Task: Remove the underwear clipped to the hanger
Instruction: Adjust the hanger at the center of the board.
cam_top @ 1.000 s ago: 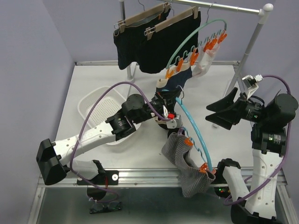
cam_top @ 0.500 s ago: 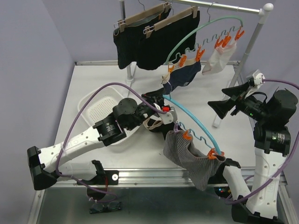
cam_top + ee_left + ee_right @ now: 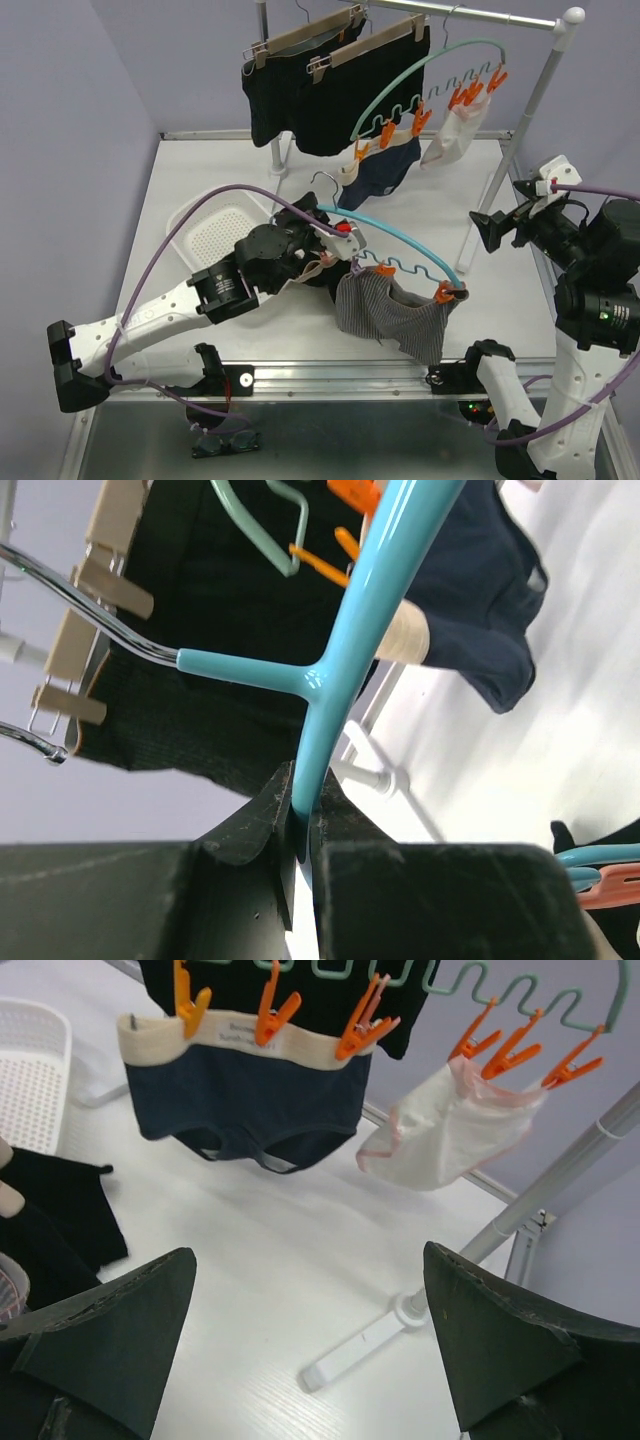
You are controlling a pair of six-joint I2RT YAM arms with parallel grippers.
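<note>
From above, we see the left gripper (image 3: 338,245) pinching the curved light-blue plastic hanger (image 3: 402,243). The grey-striped cloth underwear (image 3: 385,312) hangs from it by two orange clips (image 3: 385,268), near the white table's (image 3: 200,170) front edge. The right gripper (image 3: 493,228) stands spread, well apart.

At the left wrist, black fingers (image 3: 250,830) press together on the hanger's stem.

At the right wrist, the widely parted fingers (image 3: 110,1330) face the navy underwear (image 3: 250,1100) and the white-pink underwear (image 3: 450,1130), both clipped up.

Pale lilac walls (image 3: 70,100) close off the left & rear of a white surface (image 3: 200,170), evenly lit w/ only soft shadows. A white-and-chrome clothes rack (image 3: 537,95) stands at rear right, its foot (image 3: 362,1345) flat on the surface. An alu. rail (image 3: 320,373) edges the near side; dark grey floor (image 3: 350,440) below.
</note>
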